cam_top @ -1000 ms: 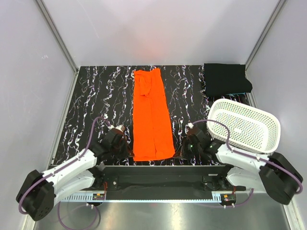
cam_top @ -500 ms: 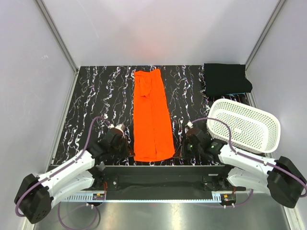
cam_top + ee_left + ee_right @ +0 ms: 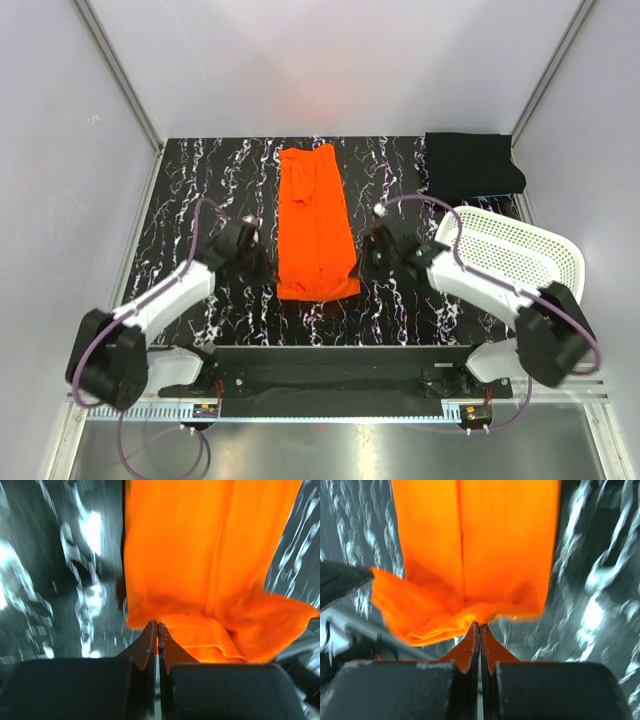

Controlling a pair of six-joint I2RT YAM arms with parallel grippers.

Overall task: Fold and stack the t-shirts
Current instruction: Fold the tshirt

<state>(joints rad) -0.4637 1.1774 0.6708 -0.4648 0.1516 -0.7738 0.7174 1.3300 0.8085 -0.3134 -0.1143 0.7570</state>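
A black worktop (image 3: pixel 190 190) veined with white formed the base of the booth. 3 plain pale grey walls closed it in: back wall (image 3: pixel 330 50), left wall (image 3: pixel 55 180) and right wall (image 3: pixel 595 150). 2 slim metal posts (image 3: pixel 118 72) rose from the worktop's far corners. Light was soft and even, with a faint pink glow low on the back wall. A brushed metal ledge (image 3: pixel 330 455) lay below the worktop's near edge.

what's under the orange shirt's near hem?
The left claw and right claw are shut on the orange t-shirt at its near hem, holding it bunched up; marbled table shows below. Further back the shirt lies flat, so anything beneath is covered.
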